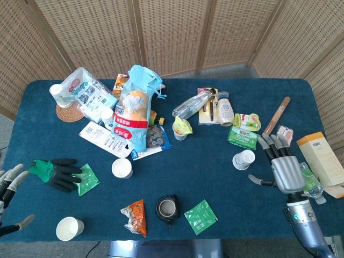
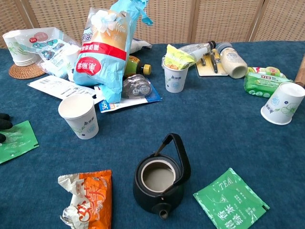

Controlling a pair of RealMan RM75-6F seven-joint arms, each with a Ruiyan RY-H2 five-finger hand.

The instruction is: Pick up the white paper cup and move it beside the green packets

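The white paper cup (image 1: 244,159) sits on the blue cloth just in front of the green packets (image 1: 242,137), close to them. In the chest view the cup (image 2: 283,103) looks tilted, with the green packets (image 2: 265,81) behind it. My right hand (image 1: 282,166) hovers to the right of the cup, clear of it, fingers spread and holding nothing. It does not show in the chest view. My left hand (image 1: 11,185) shows at the far left edge, fingers apart and empty.
A black teapot (image 1: 167,207), a green tea sachet (image 1: 201,216) and an orange packet (image 1: 135,216) lie near the front. Other paper cups (image 1: 122,168) (image 1: 70,228) stand to the left. A rolling pin (image 1: 276,116), a water bottle (image 1: 307,181) and a box (image 1: 322,158) crowd the right side.
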